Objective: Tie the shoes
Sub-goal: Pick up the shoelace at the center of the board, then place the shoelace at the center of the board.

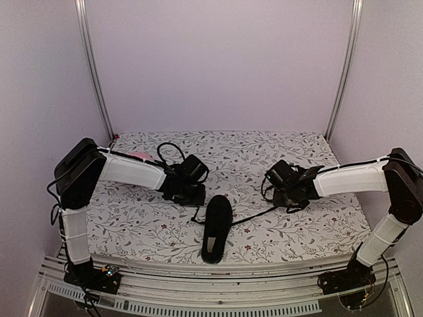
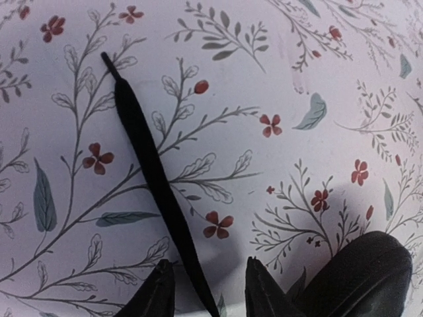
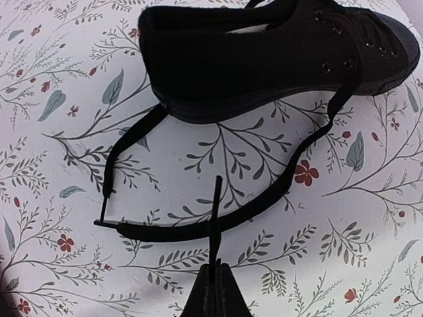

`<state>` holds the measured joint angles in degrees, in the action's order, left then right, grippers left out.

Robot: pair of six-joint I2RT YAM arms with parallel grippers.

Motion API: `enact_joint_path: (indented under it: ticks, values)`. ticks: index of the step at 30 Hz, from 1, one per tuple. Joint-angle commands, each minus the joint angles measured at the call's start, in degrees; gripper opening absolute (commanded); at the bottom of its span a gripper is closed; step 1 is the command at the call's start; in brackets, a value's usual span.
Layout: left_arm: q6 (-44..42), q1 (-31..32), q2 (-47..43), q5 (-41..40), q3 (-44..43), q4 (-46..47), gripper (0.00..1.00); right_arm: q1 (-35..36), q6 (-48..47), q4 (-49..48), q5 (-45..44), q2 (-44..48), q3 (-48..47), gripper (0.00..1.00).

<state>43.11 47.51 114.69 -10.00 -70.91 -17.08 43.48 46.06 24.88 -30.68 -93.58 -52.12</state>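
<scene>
In my top view the shoe [image 1: 217,228] lies low in the middle of the frame on the cloth [image 1: 297,231], lengthwise up and down, with one arm reaching in from each side. My left claw [image 2: 210,281] is down near the cloth, just to the upper left of the shoe's top end and not touching it. In its wrist view the shoe's rounded black end fills the lower right corner, just beside the right finger. The fingers [image 2: 157,296] stand a little apart, and a lace [image 2: 149,165] runs flat on the cloth from the upper left of that frame down into the gap between them. I see bare cloth on either side of the lace there, so I read this claw as narrowly open around it, not pinching. My right claw [image 3: 215,290] is to the right of the shoe in the top view, apart from it. In its wrist view the shoe spans the top of the frame, toe at the upper right. The tips at bottom centre are pressed together on a thin strand [image 3: 217,211] that stands up from them. That strand crosses a longer run of lace curving from the eyelets at the upper right down to the left middle of the frame. I cannot tell where the pinched strand leads.
</scene>
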Motion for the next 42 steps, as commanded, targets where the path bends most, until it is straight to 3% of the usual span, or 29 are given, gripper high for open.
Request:
enact_joint_path:
  ticks: [1, 8, 16, 18, 22, 26, 30, 42]
  values:
    - [-0.1, 0.7, 3.8, 0.4, -0.7, -2.1, 0.30, -0.1, -0.3, -2.2, 0.6, 2.7, 1.7, 0.02]
    - [-2.6, 0.6, 0.3, -1.4, 1.8, 3.4, 0.00, -0.1, -4.2, -9.0, 4.4, 9.2, 4.4, 0.02]
    - [-8.8, -0.5, -19.2, 0.6, 8.8, 18.0, 0.00, -0.1, -13.9, -18.4, 15.1, 18.7, 4.4, 0.02]
    - [-10.5, -1.5, -23.8, 4.6, 11.1, 21.6, 0.00, 0.1, -16.7, -22.0, 20.5, 20.6, 4.9, 0.02]
    - [-14.1, -4.3, -28.5, 20.3, 16.0, 30.6, 0.00, 0.1, -19.1, -29.3, 30.6, 22.3, 5.7, 0.02]
    - [-19.0, -5.4, -26.7, 34.3, 14.9, 30.0, 0.00, 0.0, -19.2, -34.8, 36.1, 21.7, 4.4, 0.02]
    - [-21.5, -4.9, -20.7, 43.0, 11.1, 27.2, 0.00, 0.0, -20.5, -40.2, 43.2, 19.8, 2.9, 0.02]
    - [-22.6, -2.9, -6.9, 53.3, 4.6, 29.6, 0.00, 0.5, -17.6, -46.1, 46.6, 11.9, 1.0, 0.02]
